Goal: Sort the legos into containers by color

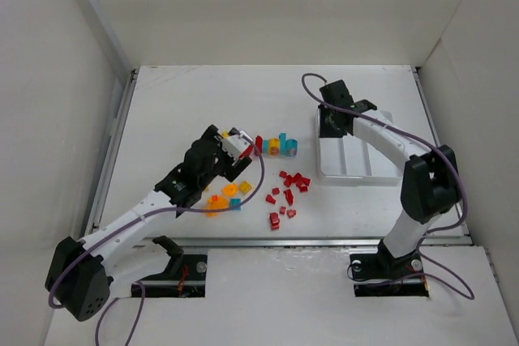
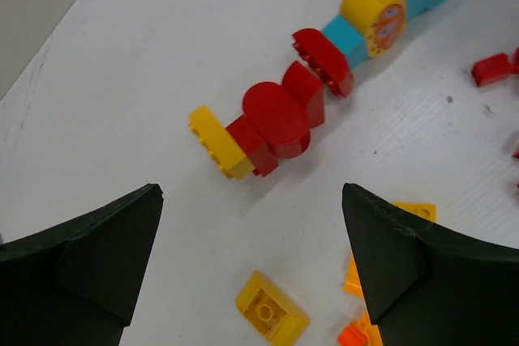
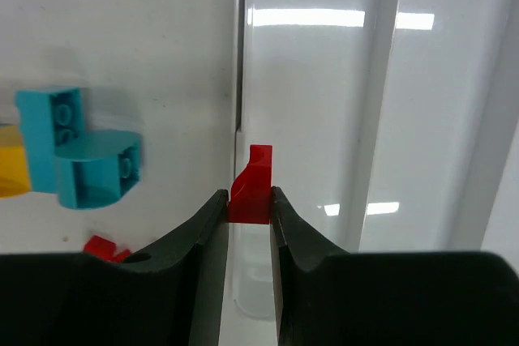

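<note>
In the right wrist view my right gripper [image 3: 248, 200] is shut on a small red lego [image 3: 253, 176]. It hangs over the left wall of the white tray [image 3: 308, 79], whose narrow compartments are the containers, divided by thin walls. From above, that gripper [image 1: 328, 123] is at the tray's [image 1: 347, 164] far left corner. My left gripper [image 2: 251, 200] stands open above the table, just short of a joined row of yellow, red and cyan legos [image 2: 280, 115]. A loose yellow lego [image 2: 272, 307] lies between its fingers. In the top view the left gripper [image 1: 243, 147] is at the row's [image 1: 276, 146] left end.
Loose red legos [image 1: 293, 181] lie scattered left of the tray, with more [image 1: 276, 218] nearer the front edge. Orange, yellow and cyan pieces [image 1: 223, 198] cluster under the left arm. A cyan brick [image 3: 89, 164] sits on the table beside the tray. White walls enclose the table.
</note>
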Tool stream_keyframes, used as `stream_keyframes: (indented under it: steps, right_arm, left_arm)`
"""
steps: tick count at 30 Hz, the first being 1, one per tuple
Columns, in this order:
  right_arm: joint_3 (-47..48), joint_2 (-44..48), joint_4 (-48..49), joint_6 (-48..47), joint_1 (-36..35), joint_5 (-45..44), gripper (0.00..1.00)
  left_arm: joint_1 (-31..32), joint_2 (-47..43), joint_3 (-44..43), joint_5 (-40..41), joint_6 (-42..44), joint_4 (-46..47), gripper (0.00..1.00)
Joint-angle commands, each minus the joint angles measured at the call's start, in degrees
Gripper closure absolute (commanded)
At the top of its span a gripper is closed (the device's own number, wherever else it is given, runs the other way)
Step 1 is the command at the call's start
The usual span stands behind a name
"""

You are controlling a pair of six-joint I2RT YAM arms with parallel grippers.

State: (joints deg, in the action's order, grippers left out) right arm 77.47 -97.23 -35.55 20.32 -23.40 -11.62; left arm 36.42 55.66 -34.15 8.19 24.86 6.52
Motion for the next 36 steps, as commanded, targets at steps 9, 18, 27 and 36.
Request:
stream_keyframes:
  steps: [9,18,27,36]
  right_arm:
    - [-3.73,-2.53,4.17,-12.84,6.08,7.13,0.63]
    - [-3.2,1.93,2.25,-15.75,6.7,10.91,0.32]
    - [-14.01,12.52,6.46,-15.04,-13.15,9.42,0.57]
    - [-15.67,8.29,6.8,-4.95,-26.43,11.53,0.4]
  left_arm:
    - [0.4,12.97,-12.68,-17.31,9.68,-5.73,0.06]
    - [0.93,19.41,-18.14,-20.49,14.68,-5.74,0.01]
    - [1.54,8.16,-7.87,-6.79,-3.65,-1.07,0.01]
    - [3.21,6.56,-4.88,16.76,-19.23,-4.23,0.01]
